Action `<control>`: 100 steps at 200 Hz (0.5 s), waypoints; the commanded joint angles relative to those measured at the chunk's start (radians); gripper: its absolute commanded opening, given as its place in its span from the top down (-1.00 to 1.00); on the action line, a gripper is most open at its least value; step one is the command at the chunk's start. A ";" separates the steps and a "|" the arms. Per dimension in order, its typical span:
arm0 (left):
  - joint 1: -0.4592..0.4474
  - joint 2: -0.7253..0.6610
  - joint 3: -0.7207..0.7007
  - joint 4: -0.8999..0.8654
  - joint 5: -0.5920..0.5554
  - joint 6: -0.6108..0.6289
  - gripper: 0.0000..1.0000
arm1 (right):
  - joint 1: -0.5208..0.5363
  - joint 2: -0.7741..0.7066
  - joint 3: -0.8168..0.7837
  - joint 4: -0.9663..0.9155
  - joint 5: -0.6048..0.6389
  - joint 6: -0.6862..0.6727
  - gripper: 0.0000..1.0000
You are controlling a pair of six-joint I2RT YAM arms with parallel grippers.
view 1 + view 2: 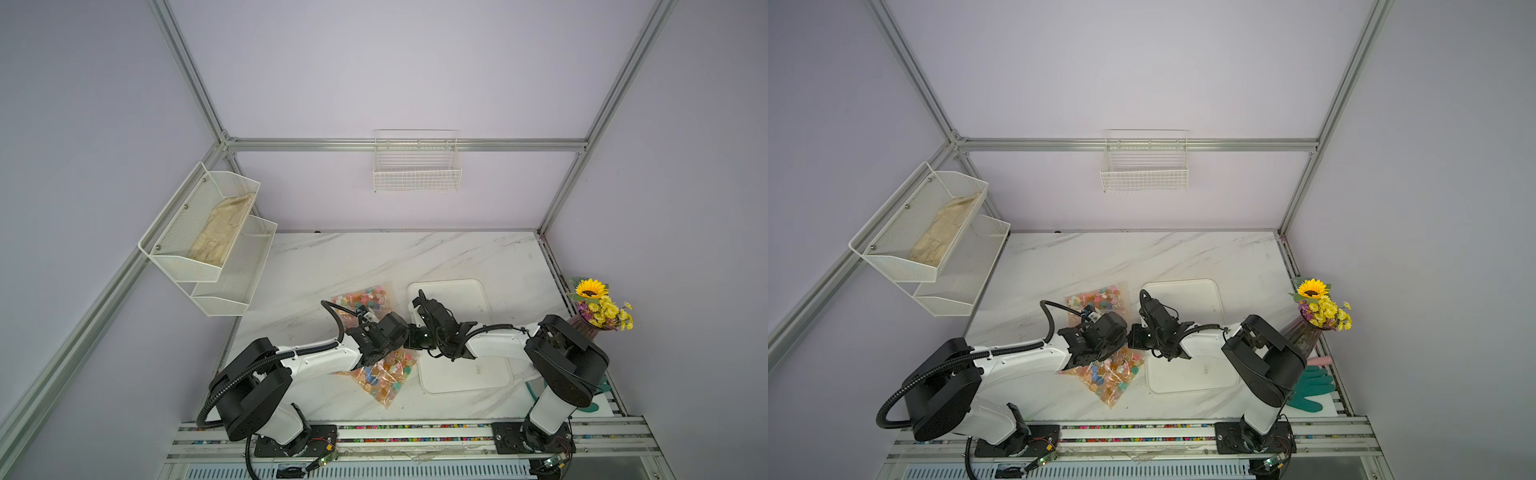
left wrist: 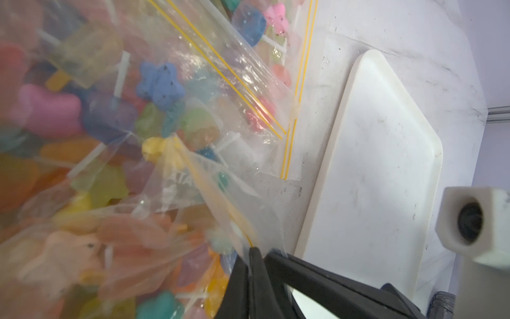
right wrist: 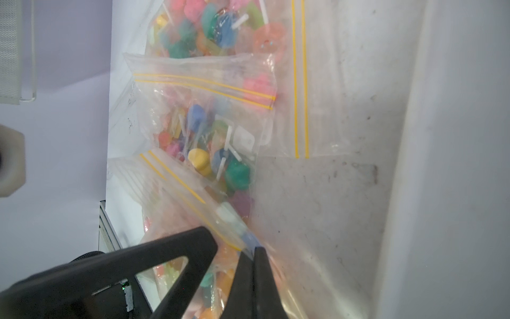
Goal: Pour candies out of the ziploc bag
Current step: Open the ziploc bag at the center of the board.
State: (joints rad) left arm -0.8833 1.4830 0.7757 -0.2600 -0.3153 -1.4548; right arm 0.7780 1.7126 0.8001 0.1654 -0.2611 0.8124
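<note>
Candies (image 2: 161, 82) mostly opaque, mixed shapes; ziploc bag (image 2: 234, 69) crinkly.

Three ziploc bags (image 3: 204, 124), one white tray (image 1: 469, 374)

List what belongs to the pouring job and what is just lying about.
Job: ziploc bag, candies, left gripper and right gripper pinching its rim, white tray (likely target).
Idle: second candy bag, flower vase, green glove, wire basket, mesh rack with cloth.

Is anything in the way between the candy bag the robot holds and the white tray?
Nothing visible. The clear zip bag of colourful stick candies, pinched by the left gripper and right gripper, sits beside the white plastic tray; only bare marble tabletop between.
</note>
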 commanded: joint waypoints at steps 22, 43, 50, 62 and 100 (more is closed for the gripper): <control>-0.013 -0.109 -0.099 -0.015 -0.006 -0.016 1.00 | -0.040 -0.028 -0.013 0.089 0.016 0.023 1.00; -0.013 -0.125 -0.123 -0.012 -0.013 -0.035 1.00 | -0.044 -0.034 -0.015 0.110 -0.014 0.019 1.00; -0.013 -0.129 -0.131 -0.014 -0.015 -0.045 1.00 | -0.043 -0.039 -0.019 0.123 -0.028 0.017 1.00; -0.013 -0.140 -0.142 -0.016 -0.021 -0.059 1.00 | -0.043 -0.052 -0.025 0.145 -0.055 0.003 1.00; -0.012 -0.168 -0.154 -0.047 -0.045 -0.079 1.00 | -0.050 -0.080 -0.033 0.149 -0.061 -0.018 1.00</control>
State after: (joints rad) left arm -0.8894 1.3483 0.6704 -0.2264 -0.3256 -1.5066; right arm 0.7601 1.6787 0.7734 0.2405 -0.3588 0.8036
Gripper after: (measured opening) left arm 0.047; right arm 0.041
